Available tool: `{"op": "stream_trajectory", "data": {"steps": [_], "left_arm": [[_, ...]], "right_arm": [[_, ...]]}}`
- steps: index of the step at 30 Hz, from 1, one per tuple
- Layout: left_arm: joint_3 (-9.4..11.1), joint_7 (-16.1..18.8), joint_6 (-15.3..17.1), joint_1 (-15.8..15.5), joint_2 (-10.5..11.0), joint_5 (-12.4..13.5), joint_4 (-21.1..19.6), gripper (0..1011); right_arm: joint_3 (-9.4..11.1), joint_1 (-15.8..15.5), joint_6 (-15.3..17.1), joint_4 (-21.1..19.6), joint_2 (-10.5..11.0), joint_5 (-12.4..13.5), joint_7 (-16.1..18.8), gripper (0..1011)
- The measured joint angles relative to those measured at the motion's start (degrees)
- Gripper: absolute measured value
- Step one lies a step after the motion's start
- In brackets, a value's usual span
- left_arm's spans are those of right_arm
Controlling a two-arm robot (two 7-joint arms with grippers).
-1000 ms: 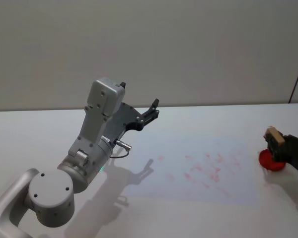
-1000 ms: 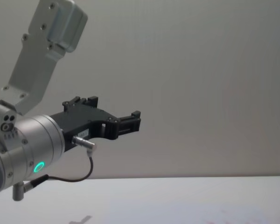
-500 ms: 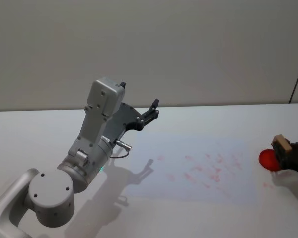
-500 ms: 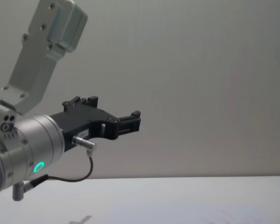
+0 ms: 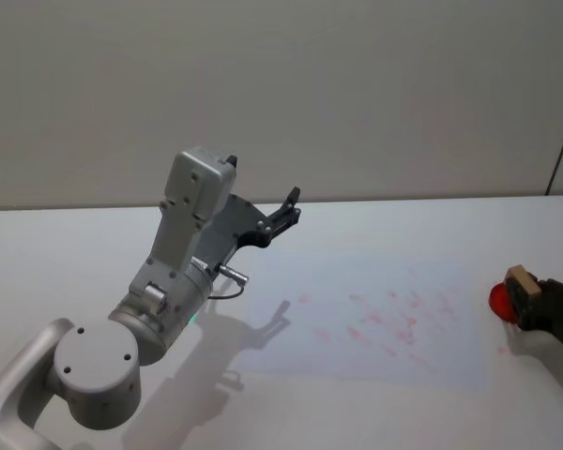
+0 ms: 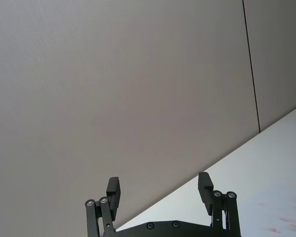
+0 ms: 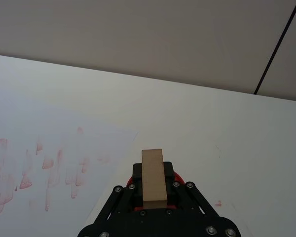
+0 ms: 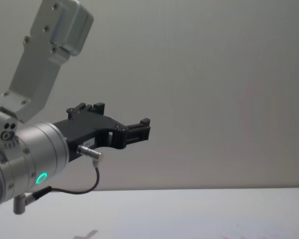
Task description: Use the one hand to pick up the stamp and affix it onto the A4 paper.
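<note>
The right gripper (image 7: 153, 190) clamps the stamp (image 7: 153, 176) above a red ink pad (image 5: 500, 300), likely inking it, just beside the A4 paper (image 5: 375, 319). The left gripper (image 6: 160, 190) idles raised, fingers spread, well apart.

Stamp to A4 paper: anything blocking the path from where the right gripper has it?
Nothing visible. The right gripper holds the stamp over the red ink pad, beside the A4 paper; bare table between. The left gripper is parked, raised, at the far side.
</note>
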Motion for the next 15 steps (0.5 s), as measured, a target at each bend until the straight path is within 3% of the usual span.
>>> {"op": "stream_trajectory", "data": {"steps": [15], "left_arm": [[0.0, 0.0, 0.0, 0.0, 0.0, 0.0, 0.0, 1001]], "right_arm": [[-0.7, 0.8, -0.1, 1.7, -0.8, -1.6, -0.5, 220]]}}
